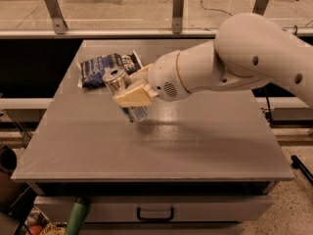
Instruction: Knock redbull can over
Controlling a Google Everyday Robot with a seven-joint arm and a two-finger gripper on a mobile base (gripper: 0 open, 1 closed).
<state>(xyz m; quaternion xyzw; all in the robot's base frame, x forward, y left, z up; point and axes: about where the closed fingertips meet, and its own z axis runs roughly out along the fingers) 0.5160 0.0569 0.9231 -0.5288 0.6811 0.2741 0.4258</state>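
The redbull can (117,80), slim and silver with a shiny round top, is tilted with its top leaning toward the far left and its base (137,114) low over the grey table (161,146). My gripper (129,88) is at the left middle of the table with its beige fingers (133,96) on either side of the can's body, shut on it. The big white arm (244,58) reaches in from the right.
A dark blue chip bag (100,68) lies flat just behind and left of the can, near the table's far left corner. A drawer with a handle (155,214) sits under the front edge. A railing runs behind the table.
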